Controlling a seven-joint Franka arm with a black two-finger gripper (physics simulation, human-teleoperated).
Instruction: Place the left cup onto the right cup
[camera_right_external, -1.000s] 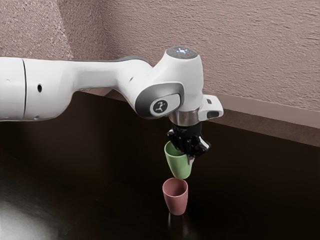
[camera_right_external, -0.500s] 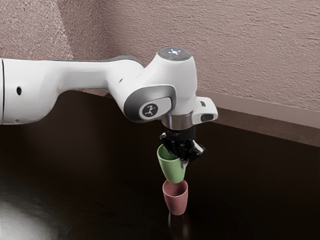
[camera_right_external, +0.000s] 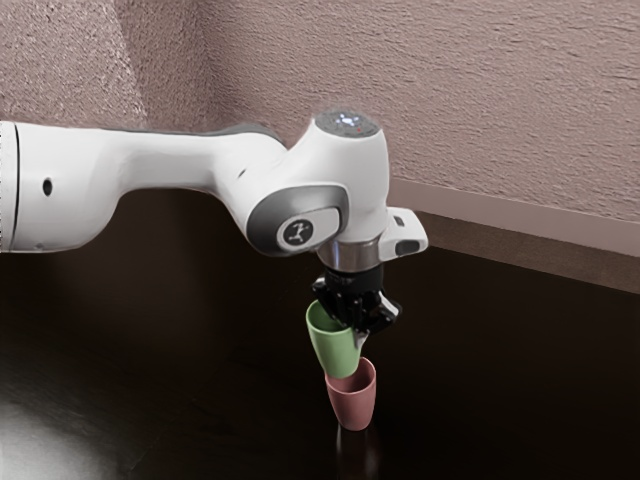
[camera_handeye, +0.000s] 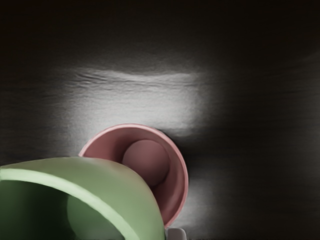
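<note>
Arm: white Franka arm (camera_right_external: 150, 190) enters from the exterior view's left and reaches toward its right, the wrist turned down over the cups.

Green cup: green cup (camera_right_external: 335, 345) hangs off the table, tilted, with its open mouth leaning toward the exterior view's left and its base pointing down toward the pink cup. Its base sits right at the pink cup's rim, over the side of the mouth nearer the exterior view's left; whether the two actually touch cannot be told.

Tool: black tool (camera_right_external: 360, 320) is clamped on the green cup, pinching the cup's wall at the rim on the side toward the exterior view's right, so the cup hangs beneath it.

Pink cup: pink cup (camera_right_external: 352, 395) stands upright on the table, directly below the tool, mouth up.

Table: dark, glossy table (camera_right_external: 520, 380) carries the pink cup and shows a faint reflection under it.

Wall: rough pinkish wall (camera_right_external: 500, 90) rises behind the table, with a pale baseboard strip along its foot.

Wrist view: the green cup's rim looms large just under the hand and covers part of the pink cup's open mouth; the pink cup's inside bottom shows beyond it, and a bright patch lies on the table past both cups.
</note>
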